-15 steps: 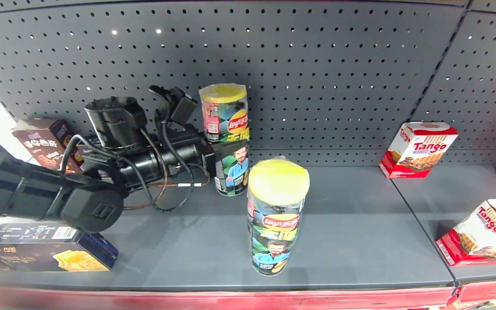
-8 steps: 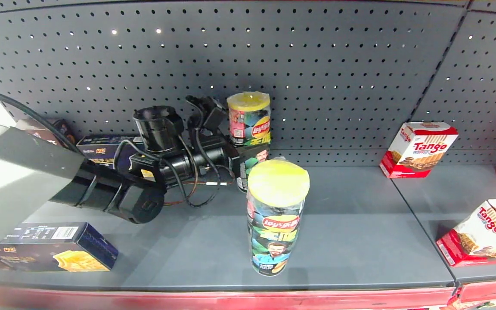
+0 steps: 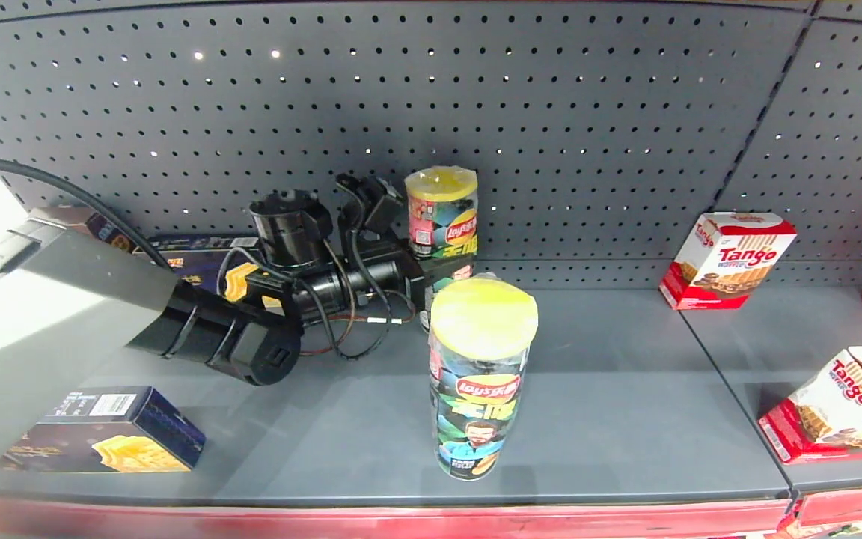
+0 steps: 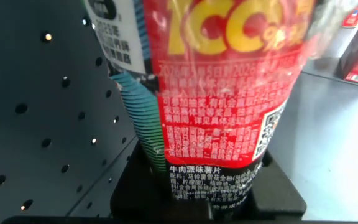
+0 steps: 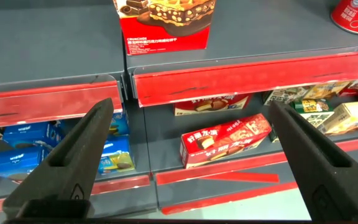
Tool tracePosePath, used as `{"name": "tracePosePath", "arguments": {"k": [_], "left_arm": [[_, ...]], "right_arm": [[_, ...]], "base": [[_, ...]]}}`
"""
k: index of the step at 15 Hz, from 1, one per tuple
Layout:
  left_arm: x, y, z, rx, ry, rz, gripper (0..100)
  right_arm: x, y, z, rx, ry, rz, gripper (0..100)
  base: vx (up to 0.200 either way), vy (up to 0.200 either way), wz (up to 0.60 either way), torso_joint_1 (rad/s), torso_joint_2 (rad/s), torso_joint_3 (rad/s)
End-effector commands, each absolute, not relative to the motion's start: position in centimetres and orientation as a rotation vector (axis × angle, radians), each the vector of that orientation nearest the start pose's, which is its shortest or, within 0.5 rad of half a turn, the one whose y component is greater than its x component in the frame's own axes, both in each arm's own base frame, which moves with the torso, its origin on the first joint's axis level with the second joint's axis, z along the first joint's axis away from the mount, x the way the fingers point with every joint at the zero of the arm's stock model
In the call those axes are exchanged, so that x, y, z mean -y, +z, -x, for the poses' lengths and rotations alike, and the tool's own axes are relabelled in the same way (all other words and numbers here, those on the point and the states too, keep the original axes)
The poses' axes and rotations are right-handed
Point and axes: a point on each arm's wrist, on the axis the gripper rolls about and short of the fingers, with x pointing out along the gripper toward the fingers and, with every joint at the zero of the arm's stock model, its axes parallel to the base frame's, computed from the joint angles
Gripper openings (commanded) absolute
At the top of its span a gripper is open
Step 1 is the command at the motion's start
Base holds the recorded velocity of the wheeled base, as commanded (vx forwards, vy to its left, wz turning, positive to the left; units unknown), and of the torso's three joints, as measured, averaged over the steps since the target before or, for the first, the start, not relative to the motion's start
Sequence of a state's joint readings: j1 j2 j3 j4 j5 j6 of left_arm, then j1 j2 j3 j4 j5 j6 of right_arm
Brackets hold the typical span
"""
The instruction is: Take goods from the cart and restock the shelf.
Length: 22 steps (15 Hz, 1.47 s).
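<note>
So here's where we're at: our left arm (image 3: 206, 337) comes in from the front left corner of the shelf (image 3: 625, 389) and lies stretched out low and nearly level across it, angling toward the back edge. The left gripper (image 3: 435, 278) points sideways and is clamped round the lower half of a chip can (image 3: 442, 206). In the left wrist view the black fingers (image 4: 278, 193) press on both sides of that can (image 4: 222, 93), down near its base. The can stands upright near the middle of the back edge, just beside the pegboard (image 3: 551, 112). We honestly can't tell if its bottom is resting on the shelf. A second chip can (image 3: 482, 374) stands upright on its own nearer the front edge, just in front of the held one and apart from the gripper. A dark blue box (image 3: 102, 430) lies at the front left corner, and more boxes (image 3: 191, 258) sit at the back left, behind the arm. Two wafer boxes (image 3: 726, 258) (image 3: 842, 404) sit on the next shelf section to the right. Our right gripper (image 5: 191, 155) hangs with its fingers (image 5: 67, 162) spread wide, holding nothing, in front of lower shelves where a red box (image 5: 225, 140) lies.
</note>
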<state>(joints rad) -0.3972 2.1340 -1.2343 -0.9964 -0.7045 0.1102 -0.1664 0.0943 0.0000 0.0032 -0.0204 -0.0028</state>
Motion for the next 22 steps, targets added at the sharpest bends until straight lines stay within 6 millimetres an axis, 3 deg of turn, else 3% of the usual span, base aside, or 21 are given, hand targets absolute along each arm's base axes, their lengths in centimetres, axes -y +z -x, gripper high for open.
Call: {"name": "tracePosePath", "arguments": {"k": [1,4,8,16,22], "left_arm": [[17.7,17.0,-38.6,0.157,-1.092,-0.126,100],[17.2,16.4,-37.8,0.109,-1.088,-0.123,100],[15.2,17.2,-35.6,0.047,-1.055,-0.116,100],[14.6,17.0,-35.6,0.002,-0.806,-0.190,100],[14.3,17.2,-35.6,-0.020,-0.728,-0.204,100]], "right_arm": [[-0.2,7.7,1.5,-0.100,-0.185,-0.004,100],[-0.2,7.7,1.5,-0.100,-0.188,-0.004,100],[-0.2,7.7,1.5,-0.100,-0.185,-0.004,100],[-0.2,7.7,1.5,-0.100,-0.187,-0.004,100],[-0.2,7.7,1.5,-0.100,-0.187,-0.004,100]], "base": [[0.000,0.000,0.00,0.000,0.00,0.000],[0.000,0.000,0.00,0.000,0.00,0.000],[0.000,0.000,0.00,0.000,0.00,0.000],[0.000,0.000,0.00,0.000,0.00,0.000],[0.000,0.000,0.00,0.000,0.00,0.000]]}}
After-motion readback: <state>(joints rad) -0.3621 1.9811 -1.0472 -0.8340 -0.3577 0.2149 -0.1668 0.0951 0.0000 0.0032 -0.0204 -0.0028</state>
